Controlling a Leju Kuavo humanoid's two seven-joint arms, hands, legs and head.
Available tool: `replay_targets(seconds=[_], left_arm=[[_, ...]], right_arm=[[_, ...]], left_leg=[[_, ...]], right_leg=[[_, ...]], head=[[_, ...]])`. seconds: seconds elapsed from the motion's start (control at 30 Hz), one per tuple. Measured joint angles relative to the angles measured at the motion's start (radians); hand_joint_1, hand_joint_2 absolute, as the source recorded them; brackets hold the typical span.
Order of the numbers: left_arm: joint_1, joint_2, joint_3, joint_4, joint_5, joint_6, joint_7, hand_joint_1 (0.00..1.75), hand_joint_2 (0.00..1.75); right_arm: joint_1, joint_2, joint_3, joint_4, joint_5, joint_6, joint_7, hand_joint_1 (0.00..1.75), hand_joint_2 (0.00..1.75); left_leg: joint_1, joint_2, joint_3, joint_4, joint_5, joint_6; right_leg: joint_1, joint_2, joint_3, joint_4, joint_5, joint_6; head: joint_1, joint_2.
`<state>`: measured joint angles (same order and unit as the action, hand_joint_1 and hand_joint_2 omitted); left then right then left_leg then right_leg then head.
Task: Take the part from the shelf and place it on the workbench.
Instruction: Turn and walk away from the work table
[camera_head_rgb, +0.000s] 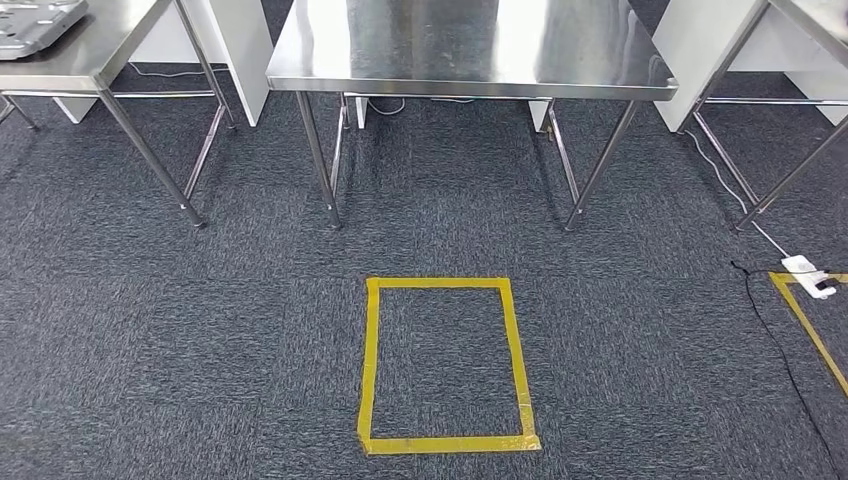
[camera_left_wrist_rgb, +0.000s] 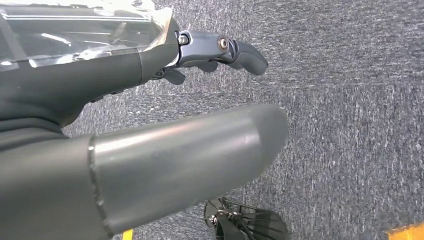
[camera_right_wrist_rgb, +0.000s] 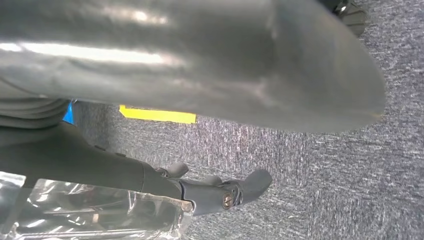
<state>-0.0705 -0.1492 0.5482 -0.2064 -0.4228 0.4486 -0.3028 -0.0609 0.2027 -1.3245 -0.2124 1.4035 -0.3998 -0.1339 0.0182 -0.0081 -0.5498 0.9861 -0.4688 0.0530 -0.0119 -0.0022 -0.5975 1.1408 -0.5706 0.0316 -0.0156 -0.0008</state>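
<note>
Both arms hanging over grey carpet (camera_head_rgb: 200, 330). Left hand (camera_left_wrist_rgb: 165, 115) holding nothing, fingers (camera_left_wrist_rgb: 240, 52) apart and extended. Right hand (camera_right_wrist_rgb: 200, 85) likewise holding nothing, fingers (camera_right_wrist_rgb: 235, 192) spread. Part (camera_head_rgb: 35, 25) lying at the near edge of the left steel table (camera_head_rgb: 110, 50). Middle table (camera_head_rgb: 460, 45) standing ahead; yellow tape rectangle (camera_head_rgb: 445, 365) lying on carpet before it.

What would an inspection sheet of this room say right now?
Surface: steel workbench, top bare.
Job's things: metal part lying on the left table.
Clutter: white power strip on the carpet.
Hands: left hand and right hand hang over the carpet, fingers apart, holding nothing.
Cables: black cable and a white one at the right.
Surroundings: yellow tape rectangle on grey carpet.
</note>
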Motion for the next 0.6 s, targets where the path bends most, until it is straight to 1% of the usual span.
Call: replay_targets(seconds=[0.03,0.07,0.1,0.13,0.17,0.2,0.23,0.27,0.3,0.33,0.37,0.4,0.43,0.47,0.5,0.53,0.57,0.6], left_arm=[[0.0,0.0,0.0,0.0,-0.002,0.002,0.0,0.0,0.0],[0.001,0.0,0.0,0.0,-0.005,0.004,0.0,0.0,0.0],[0.002,0.0,0.0,0.0,-0.006,0.008,0.001,0.0,0.0],[0.002,0.0,0.0,0.0,-0.007,0.012,0.001,0.0,0.0],[0.002,0.0,0.0,0.0,-0.008,0.014,0.0,0.0,0.0],[0.001,0.0,0.0,0.0,-0.008,0.017,0.0,0.0,0.0],[0.0,0.001,0.0,0.0,-0.009,0.018,-0.001,0.0,0.0],[0.0,0.001,0.0,0.0,-0.01,0.02,-0.002,0.0,0.0],[0.0,0.002,0.0,0.0,-0.011,0.021,-0.002,0.0,0.0],[0.0,0.002,0.0,0.0,-0.011,0.022,-0.003,0.0,0.0],[0.001,0.002,0.0,0.0,-0.012,0.023,-0.003,0.0,0.0],[0.002,0.002,0.0,0.0,-0.012,0.023,-0.004,0.0,0.0],[0.002,0.002,0.0,0.0,-0.012,0.023,-0.004,0.0,0.0],[0.002,0.003,0.0,0.0,-0.012,0.023,-0.004,0.0,0.0],[0.001,0.003,0.0,0.0,-0.013,0.024,-0.004,0.0,0.0],[0.001,0.003,0.0,0.0,-0.014,0.024,-0.004,0.0,0.0],[0.001,0.004,0.0,0.0,-0.015,0.024,-0.004,0.0,0.0],[0.001,0.004,0.0,0.0,-0.016,0.024,-0.004,0.0,0.0]], right_arm=[[0.0,0.0,0.0,0.0,0.0,0.0,0.001,0.0,0.0],[0.001,0.0,0.0,0.0,0.0,0.0,0.002,0.0,0.0],[0.002,0.0,0.0,0.0,0.0,0.001,0.003,0.0,0.0],[0.003,0.0,0.001,0.0,0.0,0.002,0.004,0.0,0.0],[0.004,0.0,0.001,0.0,0.001,0.002,0.005,0.0,0.0],[0.005,0.0,0.001,0.0,0.002,0.003,0.006,0.0,0.0],[0.005,0.001,0.002,0.0,0.003,0.003,0.006,0.0,0.0],[0.005,0.002,0.002,0.0,0.004,0.004,0.007,0.0,0.0],[0.005,0.003,0.003,0.001,0.004,0.004,0.007,0.0,0.0],[0.005,0.004,0.004,0.001,0.005,0.004,0.007,0.0,0.0],[0.005,0.004,0.005,0.001,0.005,0.004,0.008,0.0,0.0],[0.005,0.005,0.006,0.001,0.005,0.004,0.008,0.0,0.0],[0.005,0.005,0.006,0.001,0.005,0.004,0.008,0.0,0.0],[0.005,0.006,0.007,0.001,0.006,0.004,0.008,0.0,0.0],[0.006,0.006,0.007,0.001,0.006,0.004,0.008,0.0,0.0],[0.008,0.006,0.007,0.001,0.006,0.004,0.008,0.0,0.0],[0.009,0.006,0.007,0.001,0.006,0.004,0.008,0.0,0.0],[0.011,0.006,0.007,0.001,0.007,0.004,0.008,0.0,0.0]], left_leg=[[0.001,-0.003,-0.003,0.0,0.002,-0.001],[0.002,-0.007,-0.006,0.0,0.004,-0.003],[0.004,-0.013,-0.008,0.001,0.006,-0.007],[0.008,-0.021,-0.009,0.002,0.008,-0.012],[0.012,-0.03,-0.01,0.003,0.009,-0.018],[0.015,-0.039,-0.011,0.005,0.01,-0.026],[0.015,-0.047,-0.014,0.009,0.01,-0.035],[0.014,-0.055,-0.017,0.011,0.01,-0.044],[0.013,-0.062,-0.02,0.012,0.011,-0.052],[0.014,-0.069,-0.022,0.011,0.014,-0.06],[0.017,-0.072,-0.024,0.009,0.017,-0.065],[0.019,-0.064,-0.029,0.016,0.013,-0.069],[0.02,-0.047,-0.04,0.038,-0.003,-0.071],[0.02,-0.027,-0.055,0.071,-0.026,-0.071],[0.018,-0.009,-0.079,0.124,-0.059,-0.069],[0.017,-0.002,-0.11,0.193,-0.095,-0.068],[0.017,0.0,-0.136,0.254,-0.121,-0.067],[0.016,0.001,-0.155,0.298,-0.134,-0.066]], right_leg=[[-0.003,0.0,-0.031,0.069,-0.029,0.0],[-0.006,0.0,-0.051,0.12,-0.046,0.004],[-0.011,0.0,-0.054,0.134,-0.047,0.013],[-0.016,0.001,-0.036,0.108,-0.032,0.025],[-0.023,0.005,0.0,0.044,-0.006,0.039],[-0.032,0.022,0.042,-0.034,0.018,0.053],[-0.035,0.039,0.073,-0.096,0.036,0.057],[-0.037,0.052,0.093,-0.137,0.046,0.055],[-0.035,0.06,0.098,-0.151,0.048,0.046],[-0.029,0.054,0.097,-0.149,0.049,0.033],[-0.03,0.044,0.098,-0.147,0.051,0.023],[-0.03,0.036,0.099,-0.146,0.054,0.014],[-0.03,0.026,0.1,-0.146,0.057,0.006],[-0.03,0.017,0.099,-0.147,0.059,-0.002],[-0.025,0.008,0.098,-0.146,0.06,-0.007],[-0.02,-0.004,0.096,-0.146,0.06,-0.012],[-0.015,-0.015,0.094,-0.146,0.059,-0.016],[-0.01,-0.027,0.093,-0.146,0.058,-0.019]], head=[[0.001,0.0],[0.001,0.0],[0.001,0.0],[0.001,0.0],[0.002,0.0],[0.004,0.0],[0.008,0.0],[0.01,0.0],[0.012,0.0],[0.011,0.0],[0.008,0.0],[0.006,0.0],[0.004,0.0],[0.001,0.0],[-0.001,0.0],[-0.002,0.0],[-0.002,0.0],[-0.002,0.0]])
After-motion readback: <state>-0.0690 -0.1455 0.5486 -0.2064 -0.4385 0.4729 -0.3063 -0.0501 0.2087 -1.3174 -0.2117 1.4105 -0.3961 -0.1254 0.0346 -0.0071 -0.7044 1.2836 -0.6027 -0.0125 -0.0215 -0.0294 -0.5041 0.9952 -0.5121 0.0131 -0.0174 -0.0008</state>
